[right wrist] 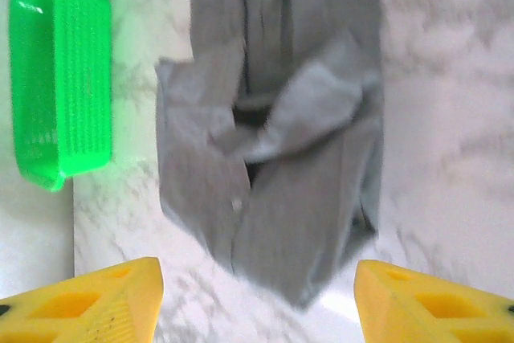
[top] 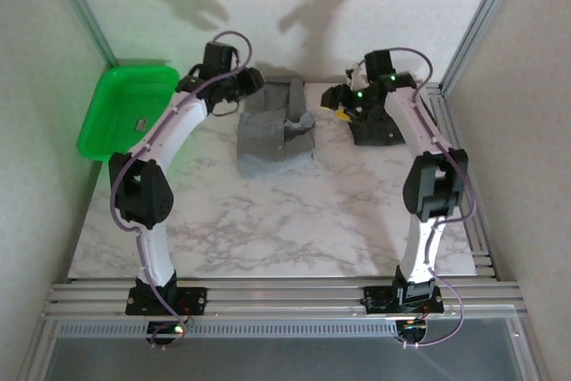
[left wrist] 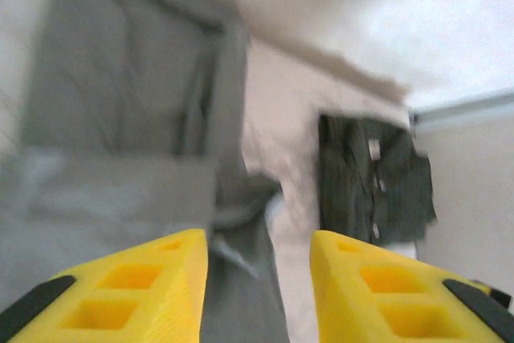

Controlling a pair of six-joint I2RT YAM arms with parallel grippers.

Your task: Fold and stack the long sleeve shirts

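a robotics lab test cell, not a home: the left arm [top: 169, 131] and the right arm [top: 417, 127], both white and trailing purplish cables, are bolted to a rail [top: 285, 294] of slotted aluminium framing at the near edge of a marble-patterned surface [top: 294, 220]. slanted aluminium posts [top: 486, 20] and plain pale panels box the surface in. a grey shirt [top: 277, 131] and a darker shirt [top: 370, 131] lie on it, with a green plastic tray [top: 116, 109] at its left edge.
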